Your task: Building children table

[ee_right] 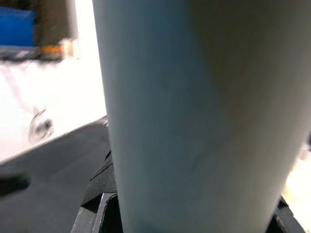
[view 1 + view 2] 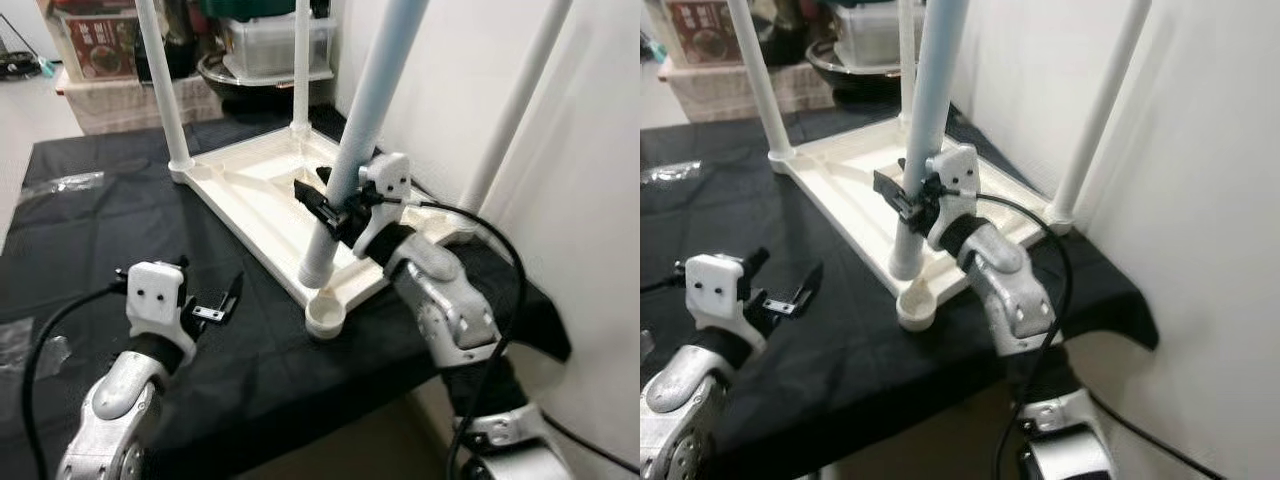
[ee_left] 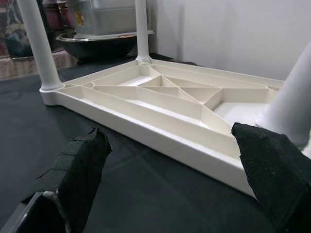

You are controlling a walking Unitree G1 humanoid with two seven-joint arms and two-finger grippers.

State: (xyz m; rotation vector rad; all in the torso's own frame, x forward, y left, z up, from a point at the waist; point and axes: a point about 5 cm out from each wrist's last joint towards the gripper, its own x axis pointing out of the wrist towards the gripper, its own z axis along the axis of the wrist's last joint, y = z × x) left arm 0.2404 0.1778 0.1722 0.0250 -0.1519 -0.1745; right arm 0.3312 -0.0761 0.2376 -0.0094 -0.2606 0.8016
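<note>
Left gripper (image 2: 212, 296), nearest the camera, is hovering over the black cloth (image 2: 90, 230) just short of the near edge of the overturned table top (image 2: 262, 196), its fingers (image 3: 77, 165) spread apart and holding nothing. Right gripper (image 2: 338, 208) is clamping the fourth leg (image 2: 352, 150) low on its shaft. The leg's long axis is running nearly upright, leaning slightly away toward the wall; its lower end is hanging in the air above the table top's rim, just beside the empty corner socket (image 2: 325, 313) and not in it. The socket is lying nearer the camera than the leg's foot, between the two grippers. Three other legs (image 2: 160, 80) are already standing in their corners. Judged from this, seating the leg is calling for the right arm to line the raised foot up with the socket and lower it in.
</note>
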